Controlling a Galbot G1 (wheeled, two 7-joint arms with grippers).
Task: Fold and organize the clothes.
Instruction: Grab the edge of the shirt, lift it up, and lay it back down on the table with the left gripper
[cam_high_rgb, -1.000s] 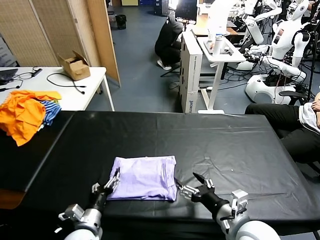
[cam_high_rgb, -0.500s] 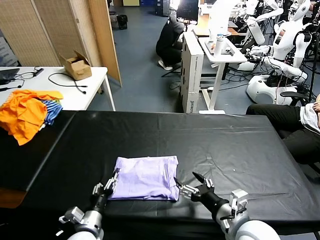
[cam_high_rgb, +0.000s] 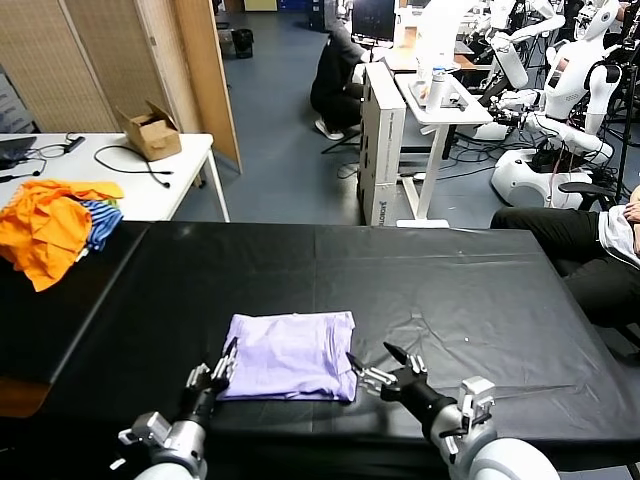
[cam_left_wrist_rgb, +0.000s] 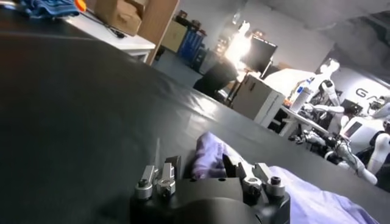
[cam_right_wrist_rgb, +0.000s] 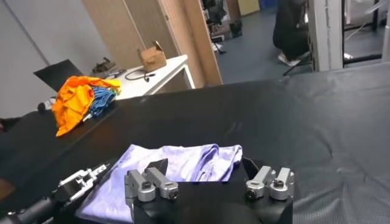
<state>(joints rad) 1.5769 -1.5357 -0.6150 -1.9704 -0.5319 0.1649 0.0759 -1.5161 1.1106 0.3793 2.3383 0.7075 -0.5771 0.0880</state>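
Note:
The lavender T-shirt (cam_high_rgb: 290, 355) lies folded into a flat rectangle near the front edge of the black table (cam_high_rgb: 420, 280). My left gripper (cam_high_rgb: 215, 375) is open at the shirt's front left corner; in the left wrist view (cam_left_wrist_rgb: 201, 170) the cloth (cam_left_wrist_rgb: 210, 155) lies between its fingers. My right gripper (cam_high_rgb: 375, 370) is open just off the shirt's front right corner; in the right wrist view (cam_right_wrist_rgb: 204, 167) the folded shirt (cam_right_wrist_rgb: 177, 164) lies ahead of its spread fingers.
A heap of orange and blue-striped garments (cam_high_rgb: 55, 225) sits at the table's far left. A white table with a cardboard box (cam_high_rgb: 150, 130) and cables stands behind it. A seated person (cam_high_rgb: 590, 250) is at the right edge.
My left gripper has drawn back slightly toward the table's front edge. The right gripper and the shirt have hardly moved.

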